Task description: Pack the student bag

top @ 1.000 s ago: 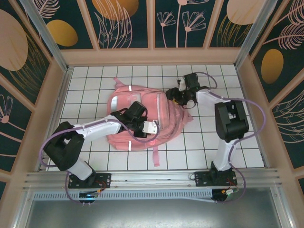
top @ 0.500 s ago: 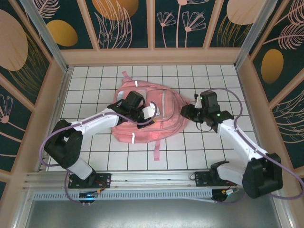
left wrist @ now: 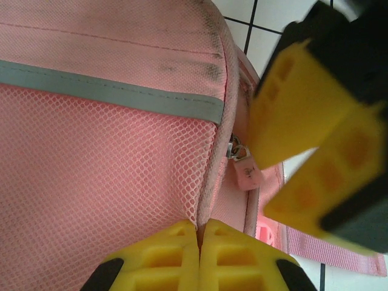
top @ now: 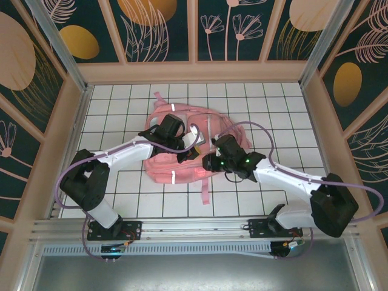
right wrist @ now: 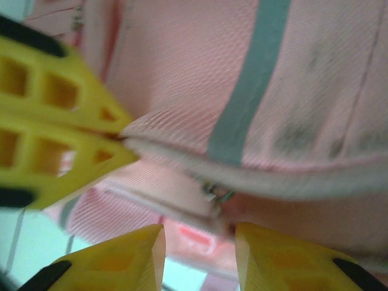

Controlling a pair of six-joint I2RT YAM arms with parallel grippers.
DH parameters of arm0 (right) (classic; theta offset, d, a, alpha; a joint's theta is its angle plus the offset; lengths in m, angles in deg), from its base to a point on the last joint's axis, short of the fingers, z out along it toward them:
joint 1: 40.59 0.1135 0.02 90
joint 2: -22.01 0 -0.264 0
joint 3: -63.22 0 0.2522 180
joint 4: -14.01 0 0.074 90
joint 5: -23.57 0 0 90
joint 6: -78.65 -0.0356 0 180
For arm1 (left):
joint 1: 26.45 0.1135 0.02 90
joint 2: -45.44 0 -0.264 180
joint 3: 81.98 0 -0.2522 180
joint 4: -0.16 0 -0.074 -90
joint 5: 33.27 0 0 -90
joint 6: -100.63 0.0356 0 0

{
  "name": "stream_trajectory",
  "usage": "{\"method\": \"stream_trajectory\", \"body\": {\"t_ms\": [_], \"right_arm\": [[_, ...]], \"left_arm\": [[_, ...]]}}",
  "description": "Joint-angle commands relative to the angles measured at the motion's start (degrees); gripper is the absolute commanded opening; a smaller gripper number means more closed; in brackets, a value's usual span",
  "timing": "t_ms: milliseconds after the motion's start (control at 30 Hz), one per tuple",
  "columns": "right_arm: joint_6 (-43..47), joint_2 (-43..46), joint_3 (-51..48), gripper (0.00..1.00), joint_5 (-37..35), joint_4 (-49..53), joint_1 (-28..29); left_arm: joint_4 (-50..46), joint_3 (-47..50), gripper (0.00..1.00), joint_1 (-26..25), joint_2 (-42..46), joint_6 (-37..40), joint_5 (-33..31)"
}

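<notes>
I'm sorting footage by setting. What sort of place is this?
Probably a robot test cell rather than a home or classroom. A left arm and a right arm are bolted to an aluminium rail, the white gridded tabletop looks purpose-built, and printed leaf-pattern panels box it in.

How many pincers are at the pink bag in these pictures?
2. The left pincer is shut on the piping of the student bag. The right pincer is open, close to the zipper pull. None seems hidden.
</notes>
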Motion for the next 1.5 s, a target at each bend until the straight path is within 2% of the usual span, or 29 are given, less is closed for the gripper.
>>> {"method": "stream_trajectory", "body": {"t_ms": [0,100,200,367,500,700,800,900,1033,1067,1167,1233,1267,1300,1333,1400,1467], "right_arm": [[2.8,-2.2,1.4,0.35,-8.0,-3.5,0.6],[3.5,-3.1,1.9,0.35,-11.2,-3.0,0.5],[5.0,-4.2,1.5,0.35,-10.1,-4.2,0.4],[6.1,-5.0,2.8,0.00,-10.6,-3.4,0.5],[7.0,-3.5,3.1,0.00,-12.0,0.6,-2.1],[9.3,0.9,0.2,0.00,-8.5,3.6,-11.0],[11.5,1.5,-0.6,0.00,-6.8,2.9,-13.7],[15.9,1.4,-0.4,0.00,-1.4,1.1,-13.7],[20.4,1.4,0.3,0.00,6.8,-1.0,-10.5],[21.1,1.2,0.8,0.00,8.2,-1.4,-8.7],[21.2,-0.9,2.9,0.00,10.4,-2.4,-3.5],[20.3,-3.4,4.5,0.00,11.6,-3.8,-0.9],[19.8,-4.7,5.5,0.00,11.8,-4.8,0.5],[19.5,-6.1,6.4,0.00,11.8,-5.6,1.6],[19.0,-7.6,7.5,0.00,11.7,-6.6,2.8],[18.6,-10.7,9.5,0.00,11.0,-7.8,4.5],[18.6,-13.5,11.4,0.00,10.5,-8.1,5.2]], "left_arm": [[1.9,-2.2,0.00,0.1,-0.1,-0.8,4.8],[1.9,-1.4,0.00,0.2,0.5,0.2,4.6],[1.9,-1.0,0.00,0.2,0.9,1.1,4.5],[0.6,-0.6,0.00,0.2,1.4,3.8,2.7],[-0.5,1.8,0.00,0.5,2.9,8.2,-0.8],[1.7,8.9,0.00,1.5,8.5,14.7,-10.3],[2.3,12.1,0.00,1.8,11.7,21.1,-11.4],[4.3,15.7,0.00,2.9,14.8,25.3,-14.0],[7.4,17.9,0.00,8.3,17.3,26.6,-11.4],[8.8,17.9,0.00,10.3,17.4,24.9,-11.5],[12.9,15.1,0.02,15.4,15.5,13.1,-18.5],[12.2,11.7,0.15,18.1,13.4,5.6,-20.1],[11.9,10.3,0.26,19.0,12.7,1.9,-20.2],[12.0,9.5,0.42,19.4,12.5,-1.9,-20.8],[12.2,8.8,0.50,19.8,12.6,-6.7,-21.9],[12.1,8.4,0.54,20.0,13.6,-13.9,-21.0],[13.8,9.7,0.71,20.1,15.9,-25.1,-21.3]]}}
